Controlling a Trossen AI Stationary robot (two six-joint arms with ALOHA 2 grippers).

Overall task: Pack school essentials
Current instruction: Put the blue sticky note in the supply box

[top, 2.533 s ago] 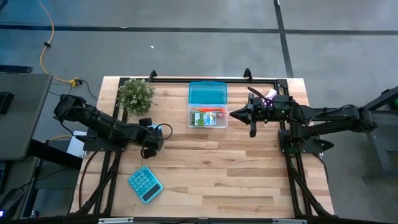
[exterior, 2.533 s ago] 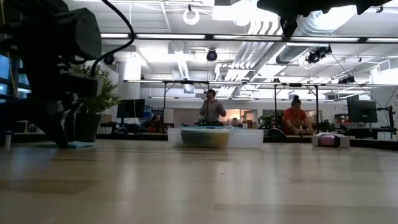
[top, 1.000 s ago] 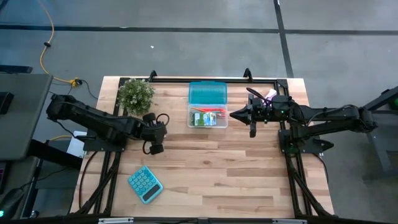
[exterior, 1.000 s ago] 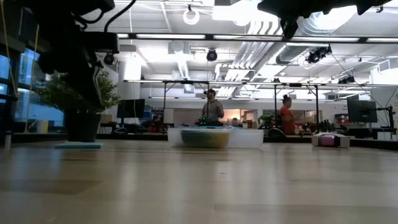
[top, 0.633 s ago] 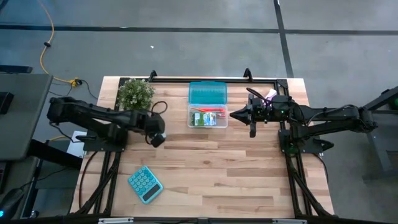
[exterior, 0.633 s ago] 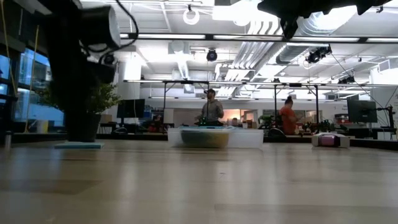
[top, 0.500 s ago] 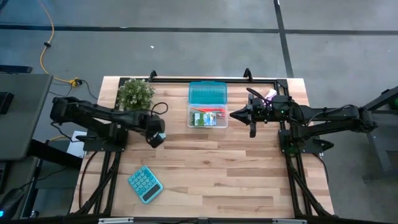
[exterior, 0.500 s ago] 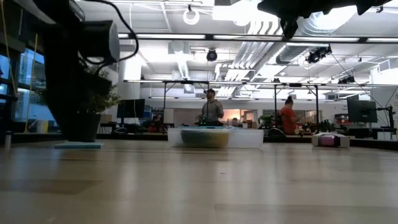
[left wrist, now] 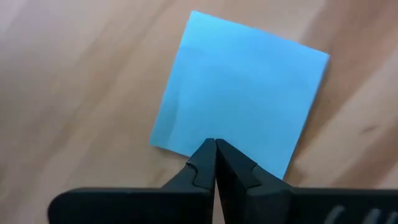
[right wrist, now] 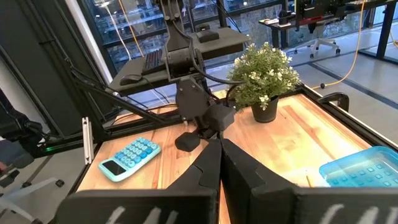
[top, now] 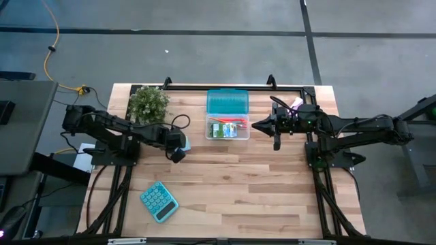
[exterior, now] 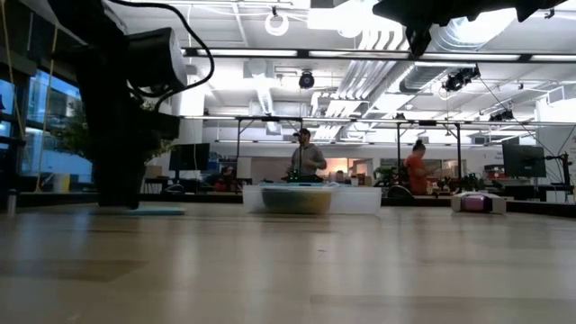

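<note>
The light-blue square note pad lies flat on the wooden table left of centre. My left gripper is shut and points steeply down at the middle of one of the pad's edges. Other school essentials show as green and red bits inside the clear box, whose blue lid lies open behind it. My right gripper is shut, empty, and held level high above the table, right of the box. My left gripper's shut fingertips come from above, steeply slanted, onto the middle of one edge of the note pad. The pad stays flat on the table. Whether the tips press on it or stand just above it, I cannot tell.
A potted plant stands at the far left, just behind my left arm. A teal calculator lies near the front left. A pink-and-white packet sits at the far right. Bare wood stretches across the near half of the table.
My left gripper has come down toward the table and gone a little toward its right edge, rolling about its own axis, and stays shut. In the low view the note pad's end now shows farther toward the table's right. My right arm has kept still.
</note>
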